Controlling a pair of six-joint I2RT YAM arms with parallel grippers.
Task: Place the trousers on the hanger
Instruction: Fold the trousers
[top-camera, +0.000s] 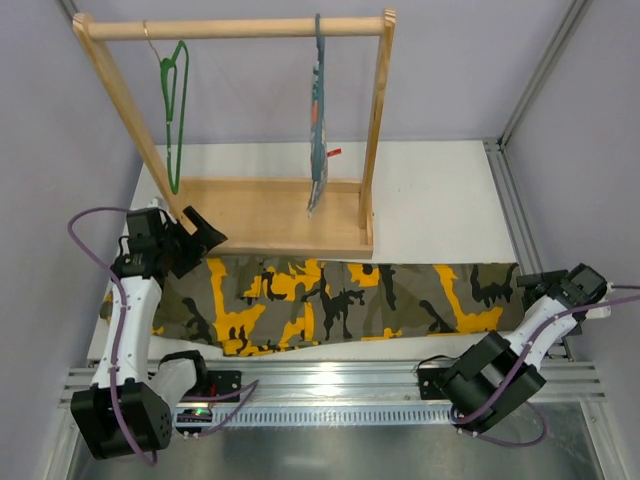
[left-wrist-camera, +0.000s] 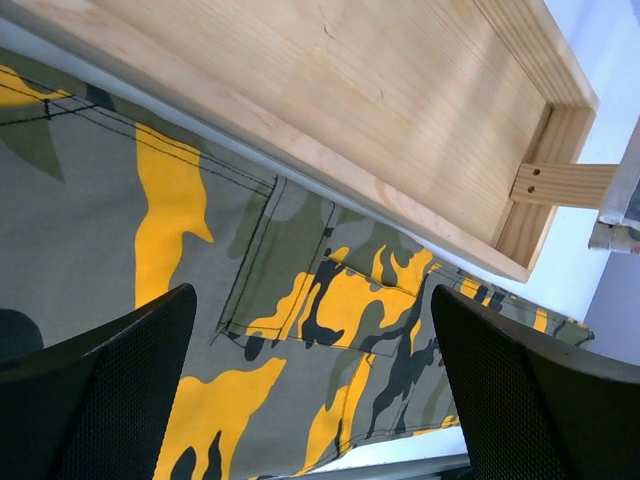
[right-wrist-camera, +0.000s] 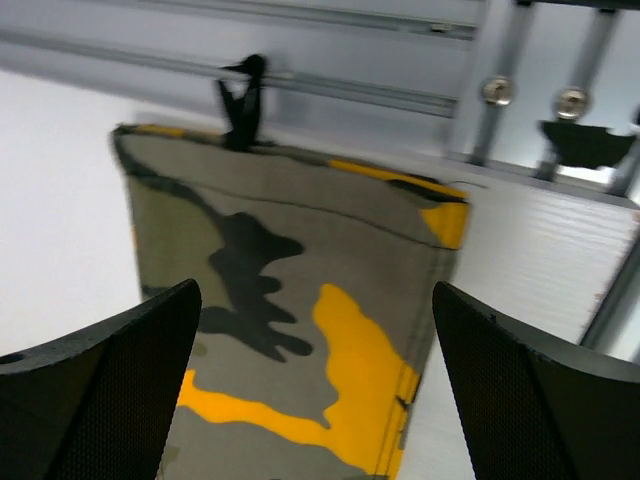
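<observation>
The camouflage trousers (top-camera: 340, 300) lie flat along the near part of the white table, waist to the left and leg ends to the right. The thin green hanger (top-camera: 175, 110) hangs by its hook from the left end of the wooden rail, far from my right gripper. My left gripper (top-camera: 207, 232) stands open above the waist end, and a back pocket (left-wrist-camera: 330, 300) shows between its fingers (left-wrist-camera: 110, 390). My right gripper (top-camera: 530, 283) is open over the leg hem (right-wrist-camera: 300, 280), with nothing between its jaws.
The wooden rack's base tray (top-camera: 270, 215) sits just behind the trousers, close to my left gripper. A grey-blue hanger with a striped cloth (top-camera: 318, 130) hangs right of centre on the rail. Aluminium frame rails (top-camera: 520, 200) border the table's right and near edges.
</observation>
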